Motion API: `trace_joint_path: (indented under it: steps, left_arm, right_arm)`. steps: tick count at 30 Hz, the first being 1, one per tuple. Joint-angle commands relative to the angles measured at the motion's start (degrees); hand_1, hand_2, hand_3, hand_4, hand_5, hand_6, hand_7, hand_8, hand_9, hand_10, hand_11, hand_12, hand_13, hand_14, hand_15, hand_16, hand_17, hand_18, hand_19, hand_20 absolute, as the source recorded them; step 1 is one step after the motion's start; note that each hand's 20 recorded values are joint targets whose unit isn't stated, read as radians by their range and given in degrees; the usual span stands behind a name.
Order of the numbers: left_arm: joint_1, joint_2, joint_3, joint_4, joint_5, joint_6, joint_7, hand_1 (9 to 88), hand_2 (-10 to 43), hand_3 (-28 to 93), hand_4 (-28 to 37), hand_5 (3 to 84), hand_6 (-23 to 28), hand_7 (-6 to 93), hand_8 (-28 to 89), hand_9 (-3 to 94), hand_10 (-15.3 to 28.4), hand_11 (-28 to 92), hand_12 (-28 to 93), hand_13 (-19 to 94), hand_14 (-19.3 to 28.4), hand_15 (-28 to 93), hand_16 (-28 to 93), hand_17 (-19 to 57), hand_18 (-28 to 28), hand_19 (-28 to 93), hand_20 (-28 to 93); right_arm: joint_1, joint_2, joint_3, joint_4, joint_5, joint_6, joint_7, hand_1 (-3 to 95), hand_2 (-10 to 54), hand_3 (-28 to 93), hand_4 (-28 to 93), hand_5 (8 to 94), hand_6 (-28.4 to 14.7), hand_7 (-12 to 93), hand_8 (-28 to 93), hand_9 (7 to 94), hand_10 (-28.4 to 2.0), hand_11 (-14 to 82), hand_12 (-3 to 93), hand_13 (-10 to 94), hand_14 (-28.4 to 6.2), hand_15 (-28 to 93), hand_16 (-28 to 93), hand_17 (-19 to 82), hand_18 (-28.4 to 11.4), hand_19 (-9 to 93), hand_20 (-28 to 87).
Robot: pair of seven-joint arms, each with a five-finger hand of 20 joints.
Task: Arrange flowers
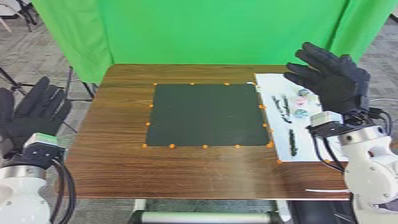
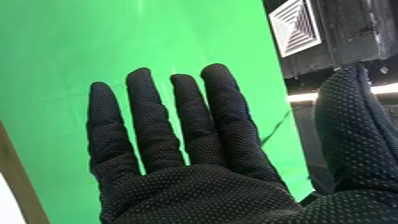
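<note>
The right hand [image 1: 334, 84], empty, fingers extended, hung by the table [image 1: 107, 172]'s right edge; the flowers [image 1: 300, 102] lay on the sheet [image 1: 274, 86] there, leftward of it, well apart from the left hand [image 1: 34, 117].

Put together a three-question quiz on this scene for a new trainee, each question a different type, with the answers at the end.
1. Multiple choice: in the head view, where does the white sheet lie relative to the dark mat?
A) To its left
B) To its right
C) Underneath it

2. True or false: the right hand is held open, with its fingers straight.

3. Fill in the gap: the small dots around the dark mat's edges are coloured ____.

Key: 1. B; 2. True; 3. orange
</note>
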Motion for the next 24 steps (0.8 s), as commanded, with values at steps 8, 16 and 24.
trace_joint_path:
  steps: [8,16,24]
  left_arm:
    - [0.8,-0.30,-0.24,-0.61,0.23,-0.82,-0.02,22.1,14.5,69,-28.3,36.5,5.4,11.1,-9,26.3,11.9,16,6,15,8.8,25,-11,-5.3,7.7,25,7]
    - [1.2,-0.29,-0.18,-0.73,0.14,-0.82,0.19,22.5,14.4,69,-28.3,36.5,5.4,11.0,-9,26.4,11.9,16,6,15,8.9,25,-11,-5.4,7.7,25,7]
    - [2.6,-0.47,-1.15,-1.25,-0.33,-0.22,1.23,22.6,14.4,68,-28.3,36.6,5.5,11.2,-9,26.5,12.0,17,6,15,9.0,25,-11,-5.3,7.8,25,7]
  right_arm:
    - [-0.2,0.0,0.5,-0.3,-0.4,-1.6,0.4,11.7,6.2,79,-25,42.6,-2.9,15,-11,41.3,-11.8,4.6,13.0,35,-14.8,13,22,14,-19.4,33,22]
    - [-0.8,0.2,0.8,-0.7,-1.1,-0.7,0.7,11.7,6.2,79,-25,42.7,-2.9,14,-11,41.3,-11.8,4.5,13.0,35,-15.0,13,22,14,-19.4,33,22]
    - [-4.4,3.6,-2.7,-6.1,-27.8,17.7,7.7,13.2,2.1,79,-26,44.1,-4.1,17,-11,43.3,-15.8,6.2,14.4,38,-16.2,22,21,14,-20.4,38,23]
